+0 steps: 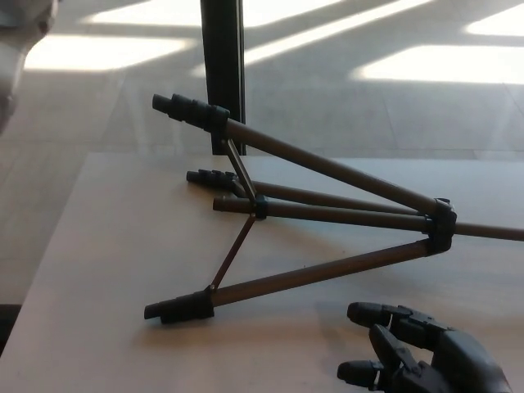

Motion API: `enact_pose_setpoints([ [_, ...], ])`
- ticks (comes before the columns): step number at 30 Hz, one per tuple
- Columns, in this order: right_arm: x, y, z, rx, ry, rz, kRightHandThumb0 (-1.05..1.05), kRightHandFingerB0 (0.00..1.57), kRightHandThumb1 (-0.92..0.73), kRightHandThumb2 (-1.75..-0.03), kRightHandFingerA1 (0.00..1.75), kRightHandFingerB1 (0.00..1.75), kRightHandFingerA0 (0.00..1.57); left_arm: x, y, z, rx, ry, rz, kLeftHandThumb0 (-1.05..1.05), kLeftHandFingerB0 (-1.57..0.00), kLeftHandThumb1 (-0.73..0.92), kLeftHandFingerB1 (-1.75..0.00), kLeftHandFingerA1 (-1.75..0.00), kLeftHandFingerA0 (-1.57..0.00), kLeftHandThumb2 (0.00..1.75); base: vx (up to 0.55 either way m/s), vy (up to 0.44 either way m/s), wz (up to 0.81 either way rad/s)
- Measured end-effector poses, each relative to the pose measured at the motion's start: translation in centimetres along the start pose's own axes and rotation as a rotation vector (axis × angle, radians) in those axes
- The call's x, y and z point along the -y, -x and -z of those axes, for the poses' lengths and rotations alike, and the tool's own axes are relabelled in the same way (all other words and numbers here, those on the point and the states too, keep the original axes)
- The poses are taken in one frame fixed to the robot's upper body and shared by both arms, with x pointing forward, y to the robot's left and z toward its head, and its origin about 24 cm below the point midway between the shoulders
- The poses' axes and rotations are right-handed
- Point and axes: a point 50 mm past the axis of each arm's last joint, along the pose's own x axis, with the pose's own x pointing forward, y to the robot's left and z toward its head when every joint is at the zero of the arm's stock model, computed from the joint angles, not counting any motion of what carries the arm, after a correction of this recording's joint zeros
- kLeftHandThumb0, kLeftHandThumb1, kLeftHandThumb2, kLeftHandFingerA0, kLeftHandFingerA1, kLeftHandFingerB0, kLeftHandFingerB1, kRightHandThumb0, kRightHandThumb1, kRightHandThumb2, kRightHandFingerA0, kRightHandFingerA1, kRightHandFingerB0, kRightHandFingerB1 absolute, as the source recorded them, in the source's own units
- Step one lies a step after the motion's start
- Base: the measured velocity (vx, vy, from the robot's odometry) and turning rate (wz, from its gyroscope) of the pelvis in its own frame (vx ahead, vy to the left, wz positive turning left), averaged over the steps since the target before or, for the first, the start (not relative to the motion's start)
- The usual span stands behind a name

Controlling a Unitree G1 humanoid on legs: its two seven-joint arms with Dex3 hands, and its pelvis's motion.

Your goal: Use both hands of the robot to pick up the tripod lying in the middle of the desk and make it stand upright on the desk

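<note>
The tripod (327, 214) lies on its side in the middle of the desk (106, 270), its three brown legs spread out to the left from a black hub (442, 225) at the right. One black foot (180, 308) rests near the front, one (209, 177) lies further back, and the third (187, 107) sticks up in the air. My right hand (417, 354) is low at the bottom right, open, below the nearest leg and not touching it. Only a pale piece of my left arm (18, 45) shows in the top left corner.
A black upright post (223, 65) stands just behind the desk's far edge, close to the raised foot. Beyond it is a sunlit floor. The desk's left edge runs diagonally down the picture's left side.
</note>
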Motion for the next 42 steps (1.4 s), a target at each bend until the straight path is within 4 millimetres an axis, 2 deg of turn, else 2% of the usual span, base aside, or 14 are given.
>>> enact_pose_setpoints([
  [1,-0.1,0.0,0.1,-0.005,0.002,-0.003,-0.69,0.63,-0.71,-0.61,0.77,0.54,0.70,0.2,-0.2,-0.2,0.003,-0.020,0.009,-0.89,-0.10,0.64,-0.39,-0.54,-0.01,0.60,0.00,0.000,0.00],
  [2,-0.2,0.0,0.2,-0.009,0.004,-0.006,-0.70,0.63,-0.71,-0.61,0.76,0.52,0.69,0.5,-0.4,-0.5,0.004,-0.042,0.023,-0.41,0.00,0.21,-0.51,-0.57,-0.05,0.91,0.00,0.000,0.00],
  [3,-0.3,0.0,0.4,-0.014,0.005,-0.009,-0.70,0.62,-0.71,-0.61,0.75,0.52,0.69,0.8,-0.6,-0.6,0.006,-0.061,0.038,-0.41,0.00,0.20,-0.51,-0.56,-0.04,0.91,0.00,0.000,0.00],
  [4,-0.4,0.0,0.4,-0.017,0.006,-0.012,-0.70,0.63,-0.71,-0.61,0.75,0.52,0.69,1.2,-0.7,-0.7,0.006,-0.078,0.050,-0.41,0.00,0.20,-0.51,-0.56,-0.04,0.91,0.00,0.000,0.00],
  [5,-0.4,0.0,0.5,-0.019,0.007,-0.014,-0.70,0.62,-0.72,-0.61,0.76,0.53,0.68,1.5,-0.8,-0.7,0.005,-0.090,0.060,-0.91,-0.16,0.62,-0.41,-0.59,-0.06,0.60,0.00,0.000,0.00],
  [17,-1.2,-0.2,0.8,-0.033,0.018,-0.041,-0.71,0.61,-0.72,-0.62,0.76,0.51,0.70,8.0,-2.3,-0.1,-0.036,-0.259,0.255,-0.86,-0.23,0.62,-0.39,-0.53,-0.16,0.61,0.00,0.000,0.00],
  [21,-1.3,-0.2,0.8,-0.035,0.022,-0.045,-0.69,0.59,-0.73,-0.61,0.75,0.51,0.68,10.3,-2.7,0.2,-0.050,-0.308,0.323,-0.88,-0.21,0.63,-0.39,-0.55,-0.14,0.61,0.00,0.000,0.00],
  [22,-1.3,-0.2,0.8,-0.036,0.024,-0.045,-0.70,0.59,-0.73,-0.61,0.75,0.52,0.67,11.0,-2.8,0.4,-0.055,-0.324,0.342,-0.88,-0.17,0.48,-0.48,-0.59,-0.15,0.89,0.00,0.000,0.00],
  [23,-1.3,-0.2,0.8,-0.036,0.025,-0.044,-0.69,0.60,-0.73,-0.61,0.75,0.52,0.67,11.4,-2.8,0.5,-0.059,-0.338,0.356,-0.87,-0.21,0.62,-0.40,-0.57,-0.12,0.59,0.00,0.000,0.00],
  [32,-1.3,-0.3,0.9,-0.038,0.035,-0.040,-0.69,0.63,-0.73,-0.62,0.76,0.52,0.69,15.0,-3.5,1.9,-0.112,-0.472,0.448,-0.93,-0.17,0.66,-0.45,-0.61,-0.12,0.61,0.00,0.000,0.00],
  [36,-1.4,-0.3,0.9,-0.040,0.036,-0.044,-0.69,0.64,-0.72,-0.61,0.76,0.51,0.69,15.9,-3.7,2.5,-0.134,-0.545,0.467,-0.93,-0.13,0.66,-0.44,-0.59,-0.04,0.61,0.00,0.000,0.00],
  [37,-1.5,-0.3,0.9,-0.040,0.035,-0.044,-0.70,0.64,-0.71,-0.62,0.75,0.51,0.70,16.1,-3.8,2.6,-0.139,-0.564,0.470,-0.41,0.00,0.21,-0.51,-0.55,-0.04,0.92,0.00,0.000,0.00],
  [41,-1.6,-0.4,1.0,-0.040,0.032,-0.045,-0.69,0.63,-0.72,-0.61,0.77,0.52,0.69,16.3,-4.3,3.0,-0.161,-0.648,0.472,-0.41,0.00,0.20,-0.50,-0.55,-0.03,0.91,0.00,0.000,0.00],
  [42,-1.7,-0.4,1.0,-0.040,0.031,-0.045,-0.69,0.63,-0.70,-0.61,0.77,0.52,0.70,16.3,-4.4,3.1,-0.165,-0.663,0.469,-0.91,-0.12,0.63,-0.35,-0.47,-0.04,0.59,0.00,0.000,0.00],
])
